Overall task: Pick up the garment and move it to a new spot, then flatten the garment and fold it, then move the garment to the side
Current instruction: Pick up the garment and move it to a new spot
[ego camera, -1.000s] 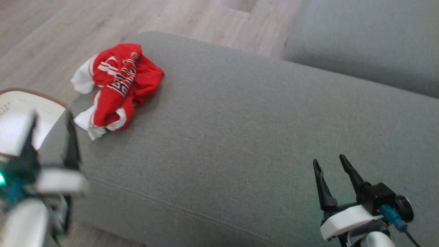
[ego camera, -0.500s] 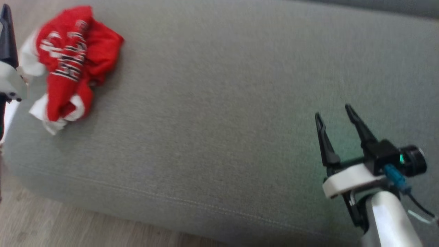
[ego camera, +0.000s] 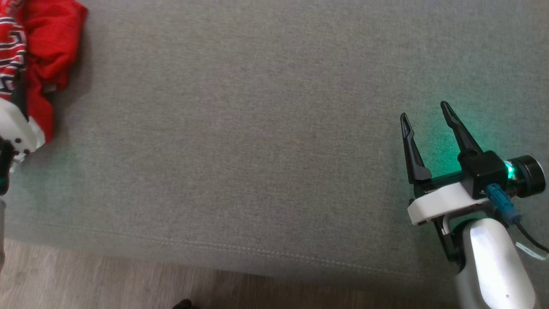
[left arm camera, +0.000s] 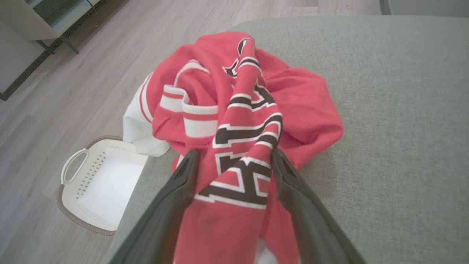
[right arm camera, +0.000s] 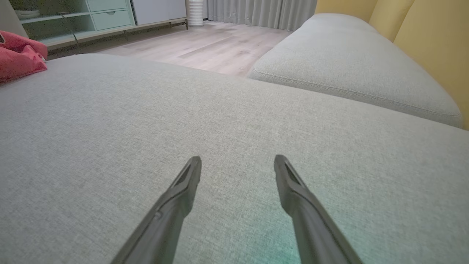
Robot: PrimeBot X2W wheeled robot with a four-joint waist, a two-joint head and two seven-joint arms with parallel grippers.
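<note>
The garment [left arm camera: 242,121] lies crumpled at the left corner of the sofa cushion [ego camera: 257,128], not yet lifted. The left hand [left arm camera: 234,154] stands spread astride a raised fold, unclenched; the right hand [ego camera: 423,110] hovers released over bare cushion. Pickup, flattening, folding and setting aside all remain.

You've got a red garment [left arm camera: 242,110] there, white bands striped red, black lettering edged in white. The sofa [ego camera: 257,128] is plain grey weave, the floor [left arm camera: 73,84] pale wood grain, the basket [left arm camera: 110,176] white with a brown rim, and the panels [right arm camera: 421,33] behind are yellow.
</note>
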